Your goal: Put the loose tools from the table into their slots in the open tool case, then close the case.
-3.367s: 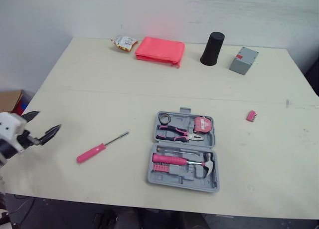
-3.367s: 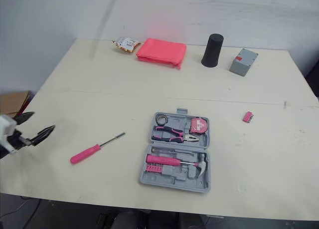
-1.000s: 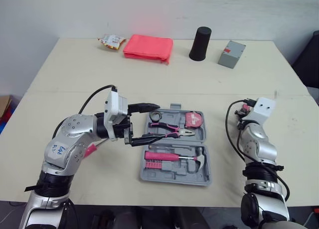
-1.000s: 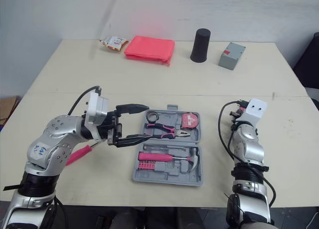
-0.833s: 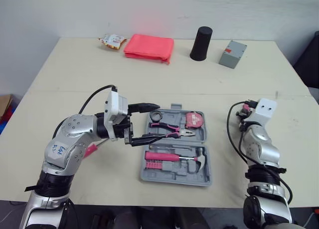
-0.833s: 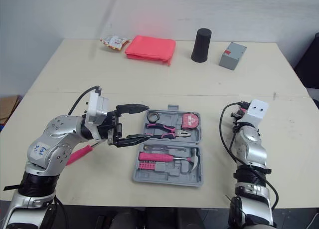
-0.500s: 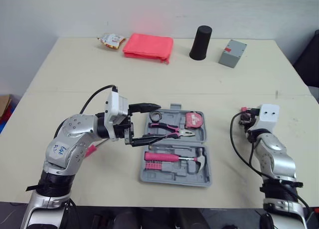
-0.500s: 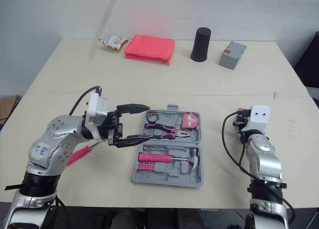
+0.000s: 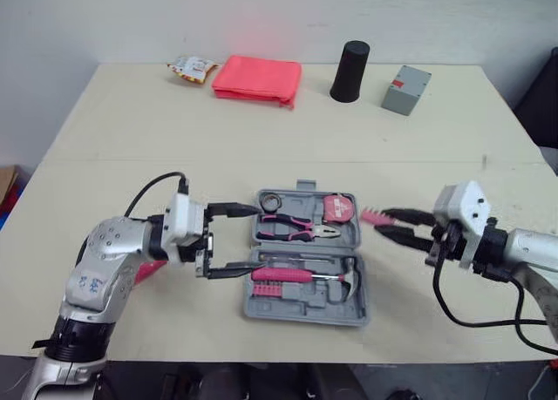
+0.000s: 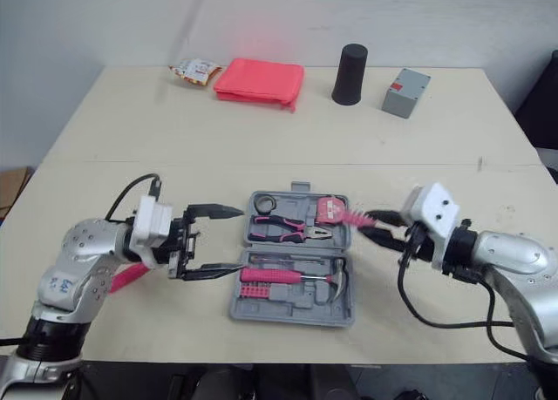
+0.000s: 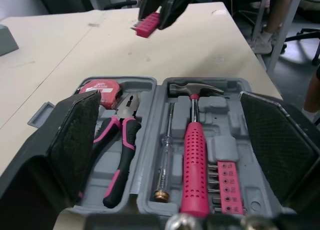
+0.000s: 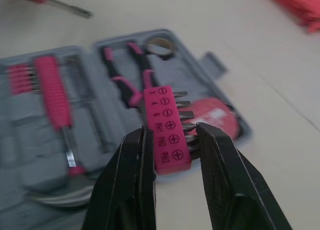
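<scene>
The grey tool case (image 9: 301, 306) lies open at the table's front middle, holding a pink-handled hammer (image 11: 195, 160), pliers (image 11: 121, 142), a tape measure (image 9: 338, 209) and one rack of bits (image 11: 228, 186). My right gripper (image 9: 390, 223) is shut on a pink bit holder (image 12: 166, 131) and holds it just off the case's right edge, above the table. My left gripper (image 9: 250, 240) stands open at the case's left edge with nothing between its fingers. A pink screwdriver (image 10: 123, 278) lies on the table, partly hidden behind my left arm.
Along the table's far edge stand a pink pouch (image 9: 257, 73), a snack packet (image 9: 190, 66), a black cup (image 9: 350, 58) and a grey box (image 9: 404, 77). A seam (image 9: 349, 163) crosses the tabletop behind the case.
My right arm has swung in from the right, with the bit holder now lifted and next to the case. My left gripper has moved in to the right toward the case and a little higher.
</scene>
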You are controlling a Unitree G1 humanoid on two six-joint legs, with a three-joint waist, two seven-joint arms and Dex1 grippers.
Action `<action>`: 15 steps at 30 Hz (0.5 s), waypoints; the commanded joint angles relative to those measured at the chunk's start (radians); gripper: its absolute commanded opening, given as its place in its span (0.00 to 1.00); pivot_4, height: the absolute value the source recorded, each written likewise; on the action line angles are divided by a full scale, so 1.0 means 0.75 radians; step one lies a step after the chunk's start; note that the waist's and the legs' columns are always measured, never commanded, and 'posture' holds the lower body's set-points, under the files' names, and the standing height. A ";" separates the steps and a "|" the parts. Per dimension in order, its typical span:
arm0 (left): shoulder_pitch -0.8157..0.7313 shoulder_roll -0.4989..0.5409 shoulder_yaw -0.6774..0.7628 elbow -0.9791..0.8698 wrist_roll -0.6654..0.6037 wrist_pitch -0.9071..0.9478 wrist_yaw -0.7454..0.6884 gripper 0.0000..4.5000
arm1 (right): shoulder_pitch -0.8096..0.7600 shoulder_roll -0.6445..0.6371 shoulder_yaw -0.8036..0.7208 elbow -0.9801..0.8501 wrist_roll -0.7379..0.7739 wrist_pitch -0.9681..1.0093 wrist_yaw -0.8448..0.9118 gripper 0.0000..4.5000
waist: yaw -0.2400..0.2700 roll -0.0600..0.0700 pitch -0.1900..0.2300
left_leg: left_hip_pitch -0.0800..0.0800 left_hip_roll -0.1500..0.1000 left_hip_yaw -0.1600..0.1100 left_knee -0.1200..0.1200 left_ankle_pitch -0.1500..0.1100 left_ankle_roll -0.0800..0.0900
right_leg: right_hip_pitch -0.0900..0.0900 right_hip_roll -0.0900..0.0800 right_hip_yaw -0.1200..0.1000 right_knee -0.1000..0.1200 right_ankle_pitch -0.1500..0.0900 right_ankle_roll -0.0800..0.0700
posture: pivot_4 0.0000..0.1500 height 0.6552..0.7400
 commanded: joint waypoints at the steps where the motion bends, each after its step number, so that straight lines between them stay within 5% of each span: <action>1: 0.051 0.021 0.017 -0.048 -0.008 -0.036 -0.033 1.00 | -0.012 -0.029 0.069 -0.163 0.043 0.098 -0.025 0.18 | 0.001 -0.002 0.001 | 0.000 0.000 0.000 0.000 0.000 0.000 | 0.000 0.000 0.000 0.000 0.000 0.000 | 1.00 1.00; 15: 0.239 0.116 0.075 -0.087 0.027 -0.153 -0.060 1.00 | -0.086 0.022 0.405 -0.393 0.007 0.468 -0.308 0.18 | -0.002 -0.003 0.001 | -0.002 -0.001 0.000 -0.001 -0.002 0.001 | -0.001 -0.002 0.000 -0.004 0.000 -0.001 | 1.00 1.00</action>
